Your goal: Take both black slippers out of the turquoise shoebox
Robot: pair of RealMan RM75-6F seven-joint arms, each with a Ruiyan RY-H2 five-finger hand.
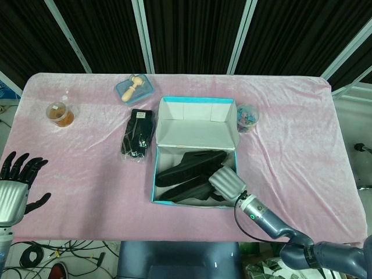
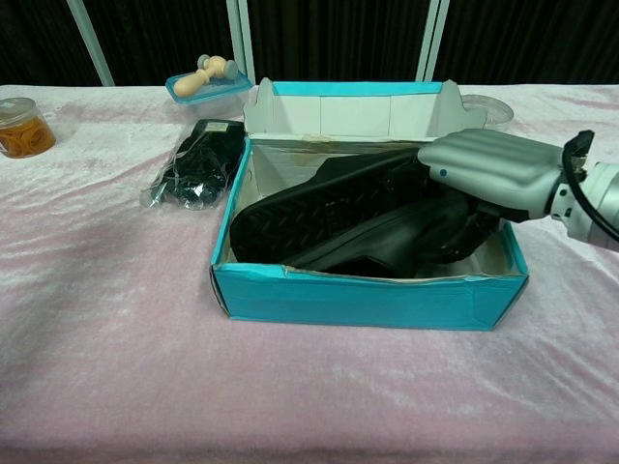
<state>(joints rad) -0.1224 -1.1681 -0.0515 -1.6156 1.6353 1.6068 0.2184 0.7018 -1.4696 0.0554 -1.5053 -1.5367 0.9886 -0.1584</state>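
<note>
Chest view shows both black slippers (image 2: 338, 217) lying inside the turquoise shoebox (image 2: 368, 300), stacked at a slant with a ribbed sole turned up toward the box's left wall. The right robot hand (image 2: 488, 174) reaches into the box's right end, its fingers down among the slippers' straps; whether they have closed on one I cannot tell. The slippers look light, rubbery and flexible, likely grippy rather than slick, so a hold across the strap or around the sole's edge should serve. The left robot hand (image 1: 14, 189) hangs spread and empty, well left of the shoebox, above the surface near its left edge.
</note>
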